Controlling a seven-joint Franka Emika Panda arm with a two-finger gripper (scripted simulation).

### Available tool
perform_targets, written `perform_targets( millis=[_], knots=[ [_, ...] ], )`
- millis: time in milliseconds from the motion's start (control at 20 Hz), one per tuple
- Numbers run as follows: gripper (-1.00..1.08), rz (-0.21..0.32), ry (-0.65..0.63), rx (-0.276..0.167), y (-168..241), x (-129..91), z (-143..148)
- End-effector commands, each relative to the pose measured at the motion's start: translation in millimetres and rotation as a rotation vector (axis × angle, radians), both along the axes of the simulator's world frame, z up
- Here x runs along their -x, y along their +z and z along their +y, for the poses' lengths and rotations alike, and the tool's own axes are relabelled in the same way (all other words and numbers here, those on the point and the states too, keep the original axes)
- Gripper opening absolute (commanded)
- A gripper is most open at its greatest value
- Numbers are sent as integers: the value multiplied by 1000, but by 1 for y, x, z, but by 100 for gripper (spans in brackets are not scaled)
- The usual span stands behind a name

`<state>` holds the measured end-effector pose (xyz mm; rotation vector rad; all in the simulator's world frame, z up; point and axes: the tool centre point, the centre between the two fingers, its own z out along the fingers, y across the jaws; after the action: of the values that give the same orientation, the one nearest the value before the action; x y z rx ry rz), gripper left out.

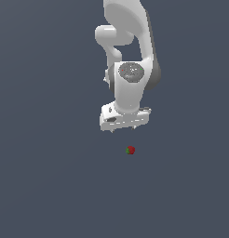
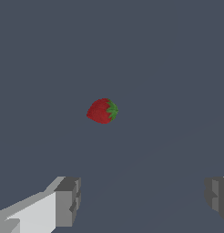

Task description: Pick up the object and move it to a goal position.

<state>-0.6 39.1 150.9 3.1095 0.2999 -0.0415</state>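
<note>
The jaws of the gripper (image 1: 124, 126) stand wide apart and hold nothing. The strawberry (image 2: 103, 111) lies on the grey counter (image 1: 46, 186), below the jaws and, in the wrist view, ahead of the line between the fingertips (image 2: 68, 202) rather than between them.

Risk: a straight descent from this offset probably closes on nothing, or one finger strikes the fruit and rolls it away. The strawberry is small and rounded; an off-centre closure may squeeze it out sideways.
</note>
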Motion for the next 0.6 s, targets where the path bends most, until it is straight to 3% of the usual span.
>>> perform_targets(
  millis=[0,550],
  knots=[
    [100,1,49,0,-3,-2,2],
    [100,4,359,-3,-24,-15,12]
  ],
)
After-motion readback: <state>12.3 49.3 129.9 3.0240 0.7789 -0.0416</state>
